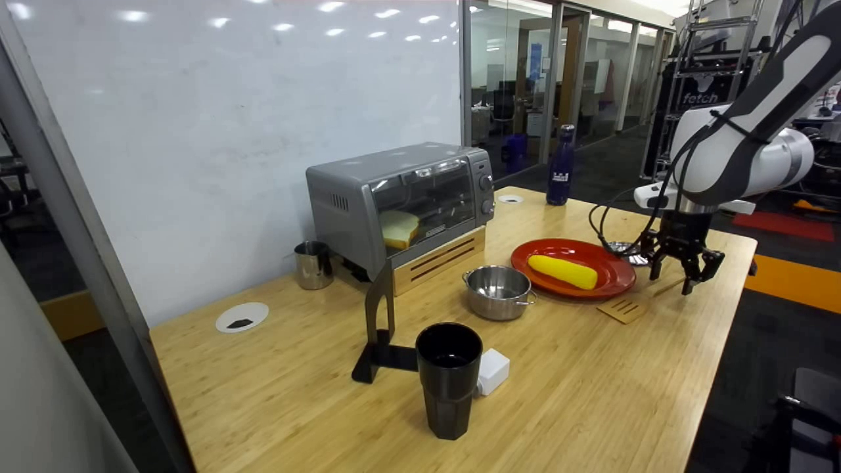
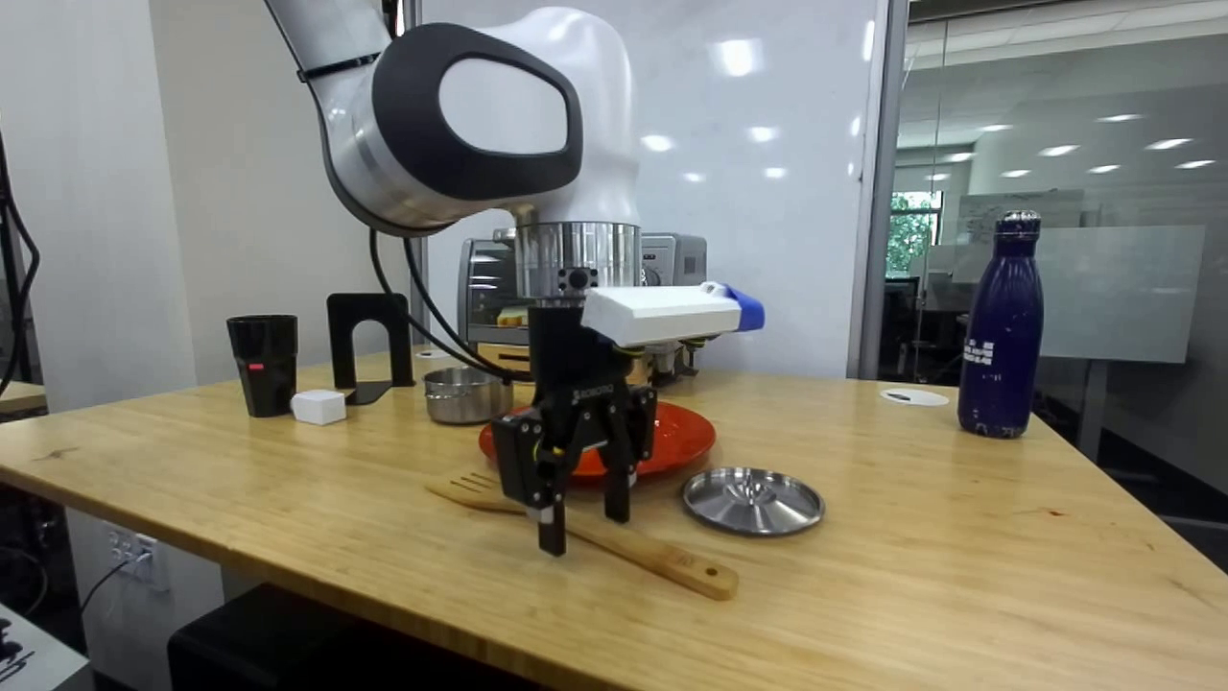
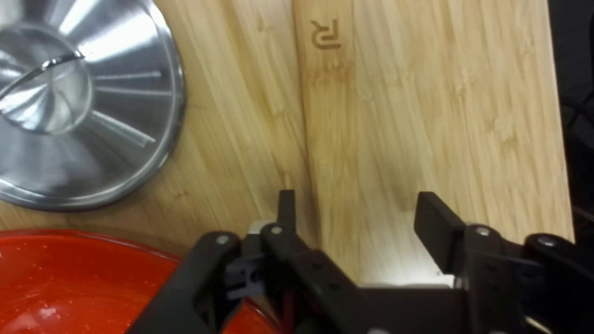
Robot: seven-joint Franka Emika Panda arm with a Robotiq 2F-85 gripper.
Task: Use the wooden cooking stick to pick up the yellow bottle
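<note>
Jaws parted partway and holding nothing, the gripper (image 3: 355,208) straddles the stick (image 2: 662,560) where it lies on the tabletop (image 2: 863,595), while the yellow bottle (image 1: 563,271) rests on the plate (image 1: 571,249) just beside. The job appears to be at its opening step, taking up the stick; the next move likely calls for centring the jaws over it and pinching firmly before any lift toward the plate.

The hand (image 2: 584,526) hides part of the wooden cooking stick (image 2: 652,554).
</note>
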